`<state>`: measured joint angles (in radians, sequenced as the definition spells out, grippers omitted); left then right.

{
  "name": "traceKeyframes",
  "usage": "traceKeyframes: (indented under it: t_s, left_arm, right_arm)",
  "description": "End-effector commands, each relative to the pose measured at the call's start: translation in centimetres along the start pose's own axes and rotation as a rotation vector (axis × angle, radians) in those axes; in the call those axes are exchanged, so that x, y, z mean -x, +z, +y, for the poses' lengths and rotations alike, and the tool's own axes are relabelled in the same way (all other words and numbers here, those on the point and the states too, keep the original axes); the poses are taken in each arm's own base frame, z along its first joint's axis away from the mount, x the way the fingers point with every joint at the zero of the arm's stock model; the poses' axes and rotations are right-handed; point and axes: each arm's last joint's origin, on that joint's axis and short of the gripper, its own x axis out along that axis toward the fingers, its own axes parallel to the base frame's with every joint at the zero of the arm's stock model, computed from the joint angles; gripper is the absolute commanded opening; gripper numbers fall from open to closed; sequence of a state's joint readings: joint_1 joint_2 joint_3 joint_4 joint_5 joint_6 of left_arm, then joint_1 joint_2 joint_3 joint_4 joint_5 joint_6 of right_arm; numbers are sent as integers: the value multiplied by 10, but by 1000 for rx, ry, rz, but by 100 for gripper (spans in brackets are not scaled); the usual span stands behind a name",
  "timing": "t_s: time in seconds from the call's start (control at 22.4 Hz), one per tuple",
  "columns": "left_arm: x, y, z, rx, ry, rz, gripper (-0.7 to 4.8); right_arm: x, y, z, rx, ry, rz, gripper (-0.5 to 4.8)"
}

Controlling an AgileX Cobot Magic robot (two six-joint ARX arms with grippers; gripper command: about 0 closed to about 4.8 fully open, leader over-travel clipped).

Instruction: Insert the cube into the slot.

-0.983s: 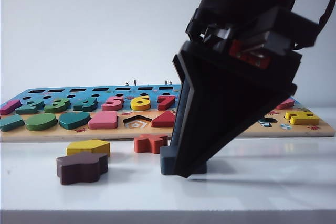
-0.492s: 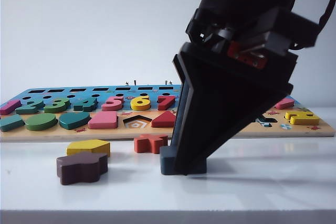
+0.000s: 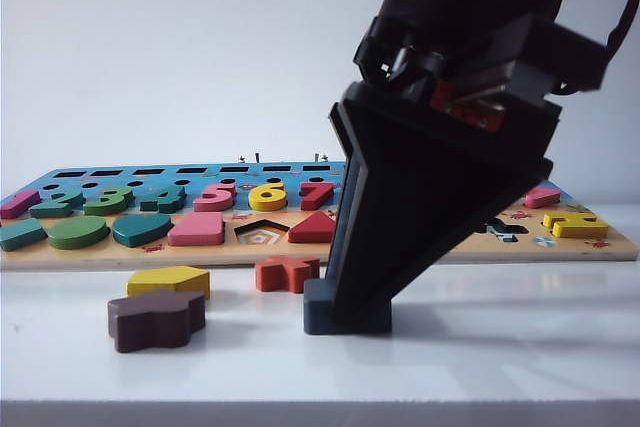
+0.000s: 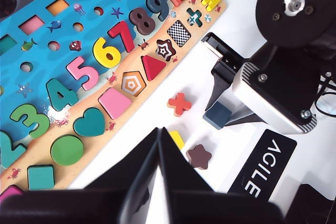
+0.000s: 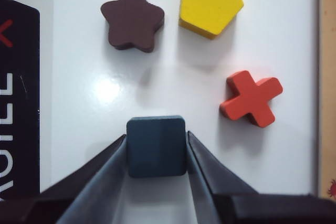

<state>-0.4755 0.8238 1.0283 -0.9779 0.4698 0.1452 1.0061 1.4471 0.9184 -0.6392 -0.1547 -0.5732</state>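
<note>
The cube, a flat dark navy block with rounded corners, lies on the white table in front of the puzzle board. My right gripper points down over it, and its two black fingers press against the cube's opposite sides. In the exterior view the gripper covers most of the cube. The slot, a square recess with a checkerboard floor, shows on the board in the left wrist view. My left gripper hangs high above the table, shut and holding nothing.
A dark brown star, a yellow pentagon and a red cross lie loose on the table near the cube. The puzzle board with coloured numbers and shapes stretches behind them.
The right gripper's fingers have drawn together onto the cube's sides. Neither arm has moved otherwise.
</note>
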Motion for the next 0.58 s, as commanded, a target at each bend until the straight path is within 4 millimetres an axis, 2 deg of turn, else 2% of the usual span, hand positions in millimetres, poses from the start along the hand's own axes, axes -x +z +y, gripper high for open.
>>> traceKeyframes:
  t_s: [0.04,0.4,0.58]
  left_arm:
    - [0,1,0,-9,-8,-10,17]
    - [0,1,0,-10,-8,-10,17]
    - [0,1,0,-10,-8,-10,17]
  right_arm:
    - [1,1,-1,6,-7,-7,153]
    - [5,2,-1,8,-38,-8,143]
    - [20,1,-1,12,-123,-20,144]
